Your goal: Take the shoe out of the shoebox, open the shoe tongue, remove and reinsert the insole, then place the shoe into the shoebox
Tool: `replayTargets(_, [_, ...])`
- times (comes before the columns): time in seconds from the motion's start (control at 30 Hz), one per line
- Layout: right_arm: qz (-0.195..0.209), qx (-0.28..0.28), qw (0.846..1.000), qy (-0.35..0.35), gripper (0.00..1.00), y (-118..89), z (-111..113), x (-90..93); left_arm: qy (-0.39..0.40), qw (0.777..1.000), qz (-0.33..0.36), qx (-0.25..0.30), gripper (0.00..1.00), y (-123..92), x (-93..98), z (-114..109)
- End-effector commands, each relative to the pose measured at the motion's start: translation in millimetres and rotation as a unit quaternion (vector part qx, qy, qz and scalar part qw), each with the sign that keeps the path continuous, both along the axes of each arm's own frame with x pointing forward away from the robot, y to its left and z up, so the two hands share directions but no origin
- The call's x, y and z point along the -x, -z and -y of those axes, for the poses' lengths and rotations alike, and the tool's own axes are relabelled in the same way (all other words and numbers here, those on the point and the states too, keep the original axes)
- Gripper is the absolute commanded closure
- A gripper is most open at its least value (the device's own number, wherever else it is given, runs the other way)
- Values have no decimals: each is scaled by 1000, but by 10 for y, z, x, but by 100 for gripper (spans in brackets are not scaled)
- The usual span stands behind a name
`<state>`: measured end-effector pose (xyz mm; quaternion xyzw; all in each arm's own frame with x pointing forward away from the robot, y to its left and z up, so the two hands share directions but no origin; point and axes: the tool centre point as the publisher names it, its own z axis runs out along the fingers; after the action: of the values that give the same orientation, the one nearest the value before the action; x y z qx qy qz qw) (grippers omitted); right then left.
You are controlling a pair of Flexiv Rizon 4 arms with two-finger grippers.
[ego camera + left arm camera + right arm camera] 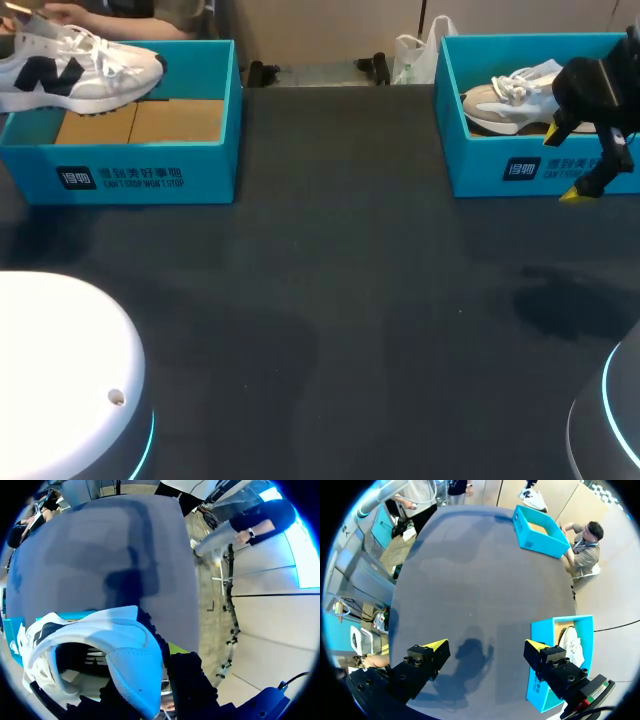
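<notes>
Dark grey tabletop (330, 300) bears a teal left shoebox (140, 172) and right shoebox (500, 168) at its far corners; the right gripper (567, 165) spreads wide, empty, over the right shoebox's front wall, while the left gripper (176, 681) grips the white shoe (80, 65) above the left shoebox.

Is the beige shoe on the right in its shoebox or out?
In: the beige shoe lies inside the right shoebox, within its blue walls.

Soft overhead light lays faint shadows on the table (350, 250).
</notes>
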<state>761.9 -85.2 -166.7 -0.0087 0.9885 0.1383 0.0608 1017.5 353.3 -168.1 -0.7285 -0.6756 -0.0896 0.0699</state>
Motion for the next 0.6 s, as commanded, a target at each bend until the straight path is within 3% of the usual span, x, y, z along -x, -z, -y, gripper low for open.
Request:
replayTargets(0.03, [-1,1,1000,0,0,5,-7,-15,0,1000,3,-9,100,43,-3,113])
replayTargets(0.27, [-1,1,1000,0,0,5,-7,-15,-1,1000,7,-3,100,73,-110,229])
replayTargets(0.6, [-1,1,1000,0,0,5,-7,-15,-4,1000,14,2,100,221,-467,297])
